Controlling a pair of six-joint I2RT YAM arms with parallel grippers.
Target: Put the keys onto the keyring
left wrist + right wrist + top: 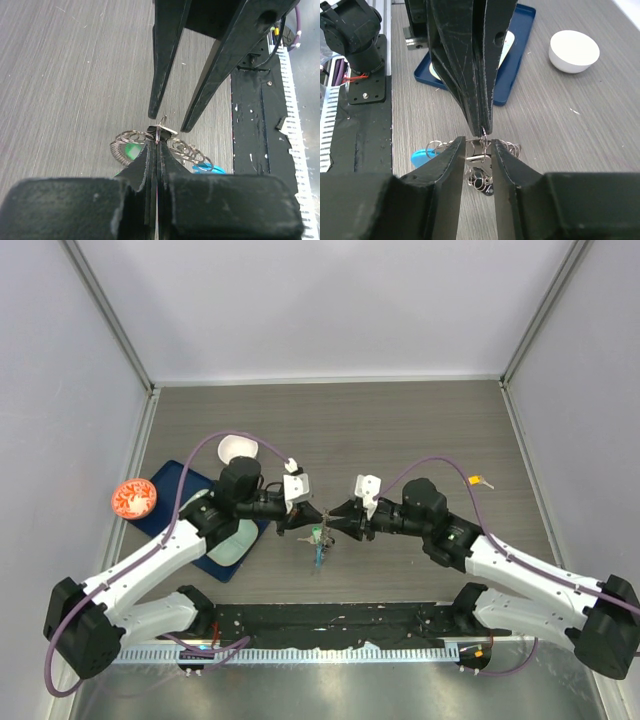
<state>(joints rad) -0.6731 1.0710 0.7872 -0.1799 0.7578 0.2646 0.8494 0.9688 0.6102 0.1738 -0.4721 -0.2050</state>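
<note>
– Left gripper first, since its own fingers fill the bottom of its wrist view. How do they stand?
– Pressed flat together, pinching a wire loop of the keyring at their very tips.
– And the right gripper?
– Its fingers are a narrow slot apart, with a bit of silver metal lying across the gap (whether they clamp it or merely flank it, I cannot tell). The two grippers meet tip to tip.
– Around them?
– Pale walls on three sides, then a grey wood-grain table. A blue tray lies to the left, a white bowl just past its far edge, and an orange-red bowl at the table's left edge.
– Where is the bunch?
– Directly under the joined tips, mid-table near the arms: coiled rings fanned out low, with a bright blue tag poking out toward the bases. A single black-headed key I cannot pick out.
</note>
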